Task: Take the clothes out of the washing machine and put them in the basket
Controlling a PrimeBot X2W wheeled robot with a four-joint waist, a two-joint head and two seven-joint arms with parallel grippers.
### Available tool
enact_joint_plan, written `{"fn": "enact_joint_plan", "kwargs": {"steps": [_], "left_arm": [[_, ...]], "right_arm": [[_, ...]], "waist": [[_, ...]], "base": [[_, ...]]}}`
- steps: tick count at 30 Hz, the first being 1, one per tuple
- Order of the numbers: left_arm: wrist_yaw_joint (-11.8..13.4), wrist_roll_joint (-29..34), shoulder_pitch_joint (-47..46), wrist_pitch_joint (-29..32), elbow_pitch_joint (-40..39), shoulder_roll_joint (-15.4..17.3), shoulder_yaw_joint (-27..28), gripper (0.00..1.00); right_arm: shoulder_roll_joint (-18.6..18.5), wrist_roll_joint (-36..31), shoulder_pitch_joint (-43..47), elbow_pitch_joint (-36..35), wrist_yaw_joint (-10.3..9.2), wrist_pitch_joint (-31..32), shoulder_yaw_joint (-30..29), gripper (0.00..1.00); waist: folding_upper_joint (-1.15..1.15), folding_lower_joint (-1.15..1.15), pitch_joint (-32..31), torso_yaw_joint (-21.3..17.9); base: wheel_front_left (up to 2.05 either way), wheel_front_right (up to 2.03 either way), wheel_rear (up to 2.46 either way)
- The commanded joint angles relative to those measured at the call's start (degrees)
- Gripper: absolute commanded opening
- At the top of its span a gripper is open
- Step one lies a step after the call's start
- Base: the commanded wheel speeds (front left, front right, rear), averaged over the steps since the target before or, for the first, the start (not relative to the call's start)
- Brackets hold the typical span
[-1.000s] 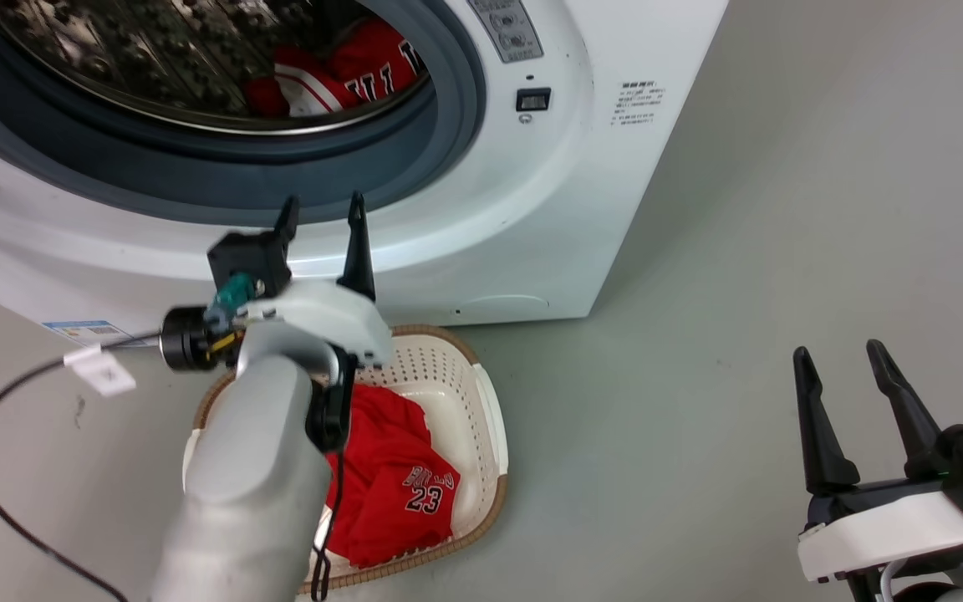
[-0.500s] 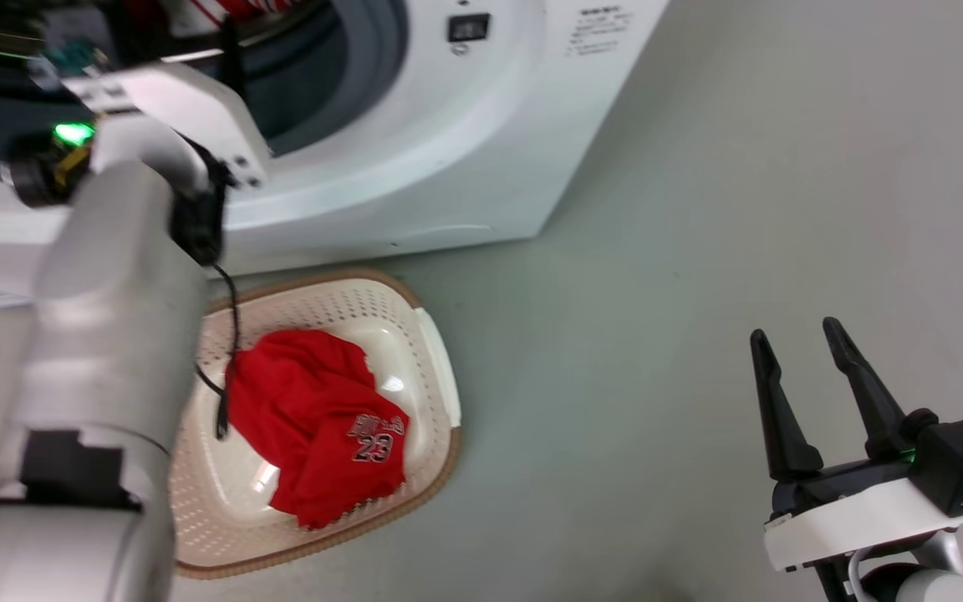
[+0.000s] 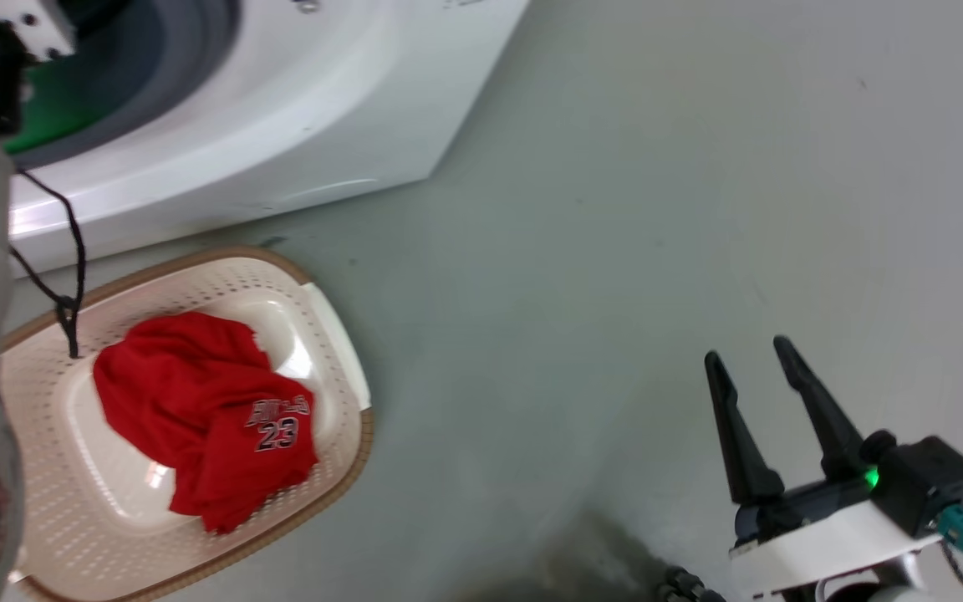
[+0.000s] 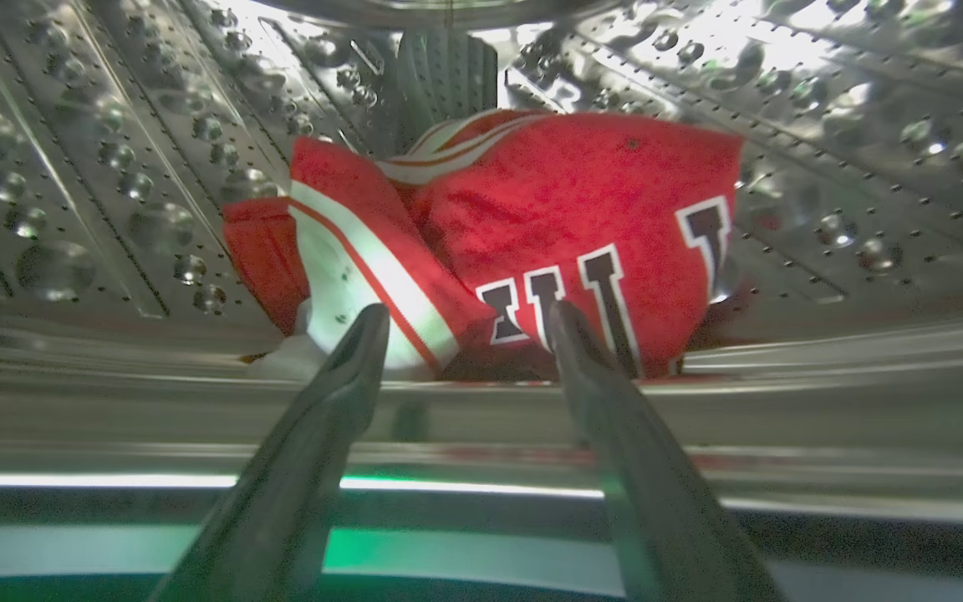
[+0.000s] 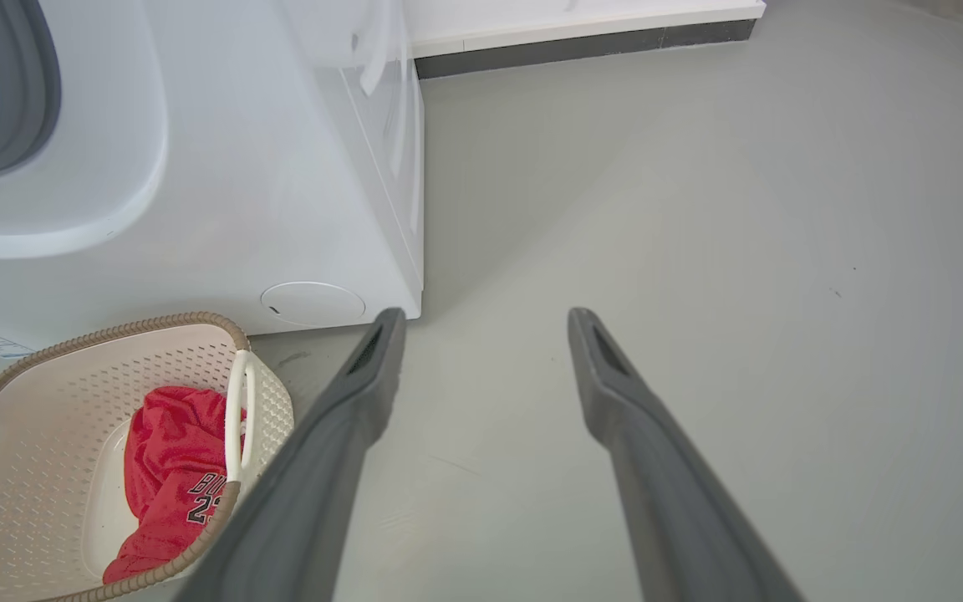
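Left tool (image 4: 466, 311), spread wide and empty, is facing the jersey (image 4: 548, 192) — soft, limp, light (judged best pinched at a raised fold).

A laundry corner in a bare, plain room: a white front-loading washing machine (image 5: 197, 209) with a perforated steel drum (image 4: 72, 167) stands on a smooth grey floor (image 3: 657, 209). A cream laundry basket (image 3: 47, 502) holding a red number 23 jersey (image 3: 197, 418) sits just beside it, and a dark skirting strip (image 5: 582, 46) runs behind.

Smooth grey-green floor (image 3: 657, 209), white wall (image 5: 582, 17) with dark skirting strip (image 5: 582, 46) beyond.
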Motion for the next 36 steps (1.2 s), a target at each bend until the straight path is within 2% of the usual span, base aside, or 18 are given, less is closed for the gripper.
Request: {"fn": "enact_joint_plan", "kwargs": {"steps": [1,6,14,15,16,20,23,29,36], "left_arm": [[0.22,0.32,-0.76,0.53,0.24,0.27,-0.17,1.00],[1.45,-0.05,-3.89,6.70,1.15,3.36,-0.19,1.00],[3.33,-0.54,-6.17,13.58,1.61,5.74,-0.23,1.00],[3.53,-0.75,-6.26,13.61,1.37,5.79,-0.12,0.63],[3.78,-0.93,-6.34,13.53,1.09,5.93,-0.06,0.00],[4.68,-1.02,-5.53,12.06,-0.41,6.18,-0.11,0.00],[4.27,-0.50,-4.87,8.28,-2.85,6.40,-0.66,0.00],[3.56,1.01,-1.05,-3.25,-7.46,5.60,-2.19,0.00],[2.84,0.97,6.61,-18.74,-9.00,2.95,-2.91,0.00]], "right_arm": [[0.16,0.17,0.83,-0.07,-0.04,-0.47,0.25,1.00],[0.17,0.85,2.62,0.12,-0.03,-0.97,1.48,1.00],[0.16,2.13,3.99,0.57,-0.04,-2.14,3.61,1.00],[0.16,2.22,3.84,0.62,-0.03,-2.24,3.75,1.00],[0.16,2.35,3.62,0.72,-0.04,-2.33,3.83,1.00],[0.16,2.61,2.54,1.11,-0.04,-2.46,3.90,1.00],[0.16,2.41,2.26,1.37,-0.03,-2.44,3.57,1.00],[0.15,2.05,0.91,1.35,-0.04,-2.34,2.55,1.00],[0.13,0.89,0.04,1.42,-0.04,-1.36,0.77,1.00]], "waist": [[0.00,-0.01,1.68,-1.89],[0.00,-0.01,3.79,-4.31],[0.00,-0.01,6.11,-6.04],[0.00,-0.01,6.24,-6.11],[0.00,-0.01,6.34,-6.16],[0.00,-0.01,6.19,-6.15],[0.00,-0.01,5.67,-5.82],[0.00,-0.01,3.67,-4.25],[0.00,-0.01,-2.21,-1.94]], "base": [[0.00,0.00,0.00],[0.00,0.00,0.00],[0.00,0.00,0.00],[0.00,0.00,0.00],[0.00,0.00,0.00],[0.00,0.00,0.00],[0.00,0.00,0.00],[0.00,0.00,0.00],[0.00,0.00,0.00]]}}
